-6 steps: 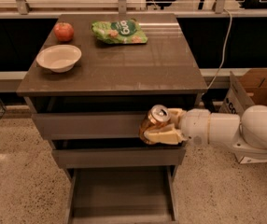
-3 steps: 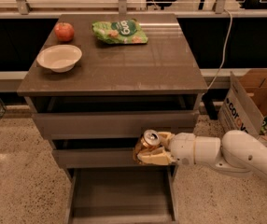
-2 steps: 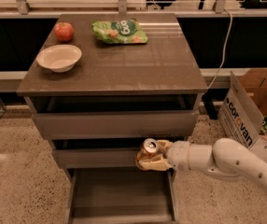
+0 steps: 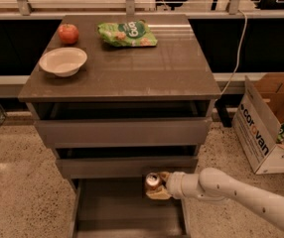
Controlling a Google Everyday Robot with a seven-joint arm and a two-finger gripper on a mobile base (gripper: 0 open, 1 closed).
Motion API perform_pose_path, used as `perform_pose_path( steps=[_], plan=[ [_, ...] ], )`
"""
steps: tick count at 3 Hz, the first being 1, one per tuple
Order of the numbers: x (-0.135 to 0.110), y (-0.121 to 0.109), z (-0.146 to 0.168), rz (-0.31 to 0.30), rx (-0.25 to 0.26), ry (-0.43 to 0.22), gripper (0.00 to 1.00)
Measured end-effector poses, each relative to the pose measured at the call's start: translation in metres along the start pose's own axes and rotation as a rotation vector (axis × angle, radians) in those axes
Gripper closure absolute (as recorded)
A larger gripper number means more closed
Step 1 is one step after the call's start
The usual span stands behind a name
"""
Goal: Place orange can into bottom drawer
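The orange can (image 4: 153, 181), copper-coloured with a silver top, is held upright in my gripper (image 4: 158, 186), whose tan fingers are shut around it. The white arm reaches in from the lower right. The can hangs over the right part of the bottom drawer (image 4: 127, 211), which is pulled out as a shallow grey tray with a flat floor. The can sits just below the front of the middle drawer (image 4: 127, 166).
A grey-brown cabinet top (image 4: 127, 63) carries a red apple (image 4: 68, 33), a white bowl (image 4: 62, 61) and a green snack bag (image 4: 127, 33). The top drawer (image 4: 124, 131) is partly open. A cardboard box (image 4: 271, 125) stands on the floor at right.
My gripper has carried the can down from the top drawer's front to below the middle drawer, now over the open bottom drawer. The arm has dropped lower.
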State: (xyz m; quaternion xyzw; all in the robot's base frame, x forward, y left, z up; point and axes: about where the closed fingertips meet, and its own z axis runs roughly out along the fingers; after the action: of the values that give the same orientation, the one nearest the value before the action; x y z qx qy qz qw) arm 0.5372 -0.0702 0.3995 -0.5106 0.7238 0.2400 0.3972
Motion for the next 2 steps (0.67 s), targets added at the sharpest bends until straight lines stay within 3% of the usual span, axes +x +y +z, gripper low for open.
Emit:
perform_pose_path(
  steps=[1,2],
  plan=[
    [0.0423,0.0048,0.0387,-0.013,-0.014,0.002,1.00],
    [0.0460,0.0084,0.0403,-0.011,-0.015,0.014,1.00]
  ],
)
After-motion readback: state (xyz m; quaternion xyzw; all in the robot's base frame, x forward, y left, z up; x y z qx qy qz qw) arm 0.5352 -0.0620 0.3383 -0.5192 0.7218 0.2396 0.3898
